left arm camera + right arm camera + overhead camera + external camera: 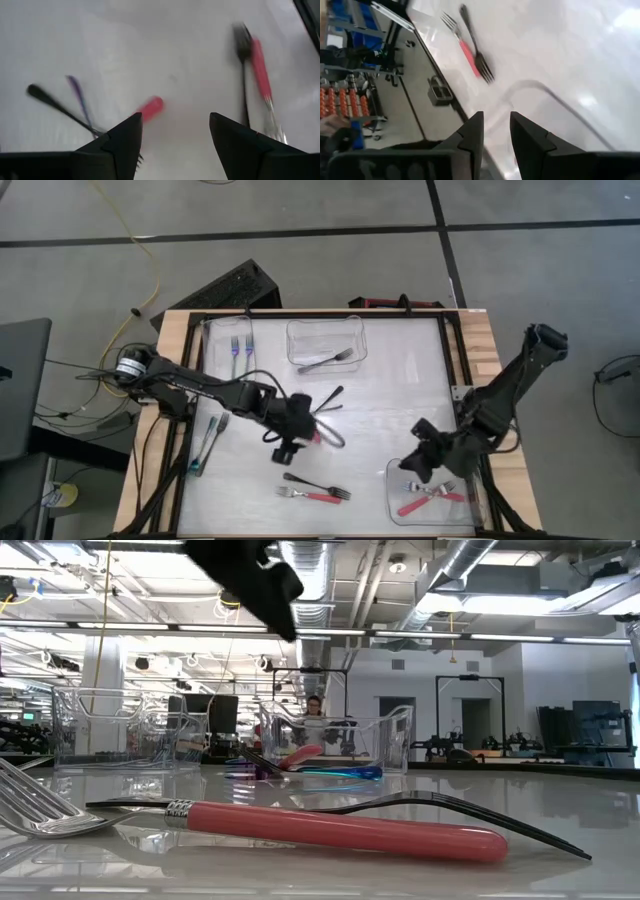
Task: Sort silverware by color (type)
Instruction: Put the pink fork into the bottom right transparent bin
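Forks here look light, stiff and thin, with smooth handles likely to skid on the glossy white table; the coloured handle, near its middle, is the better place to pinch, judged from its fuller section against the flat tines. Nearest the front edge lie a red-handled fork and a black one just beside it, and toward the front right corner a clear tub holds more red forks. Above that tub's back left corner hangs the right gripper, fingers a little apart and empty. At mid-table the left gripper hovers with its fingers well spread, nothing between them, over a loose cluster of red, black and purple handles. By the left edge lie a teal fork and a dark one; at the back, two blue ones and a second tub with a dark fork. The left wrist view shows the red handle tip sitting between the open fingers; the high view hides that under the arm. The low view alone shows how flat the forks lie.
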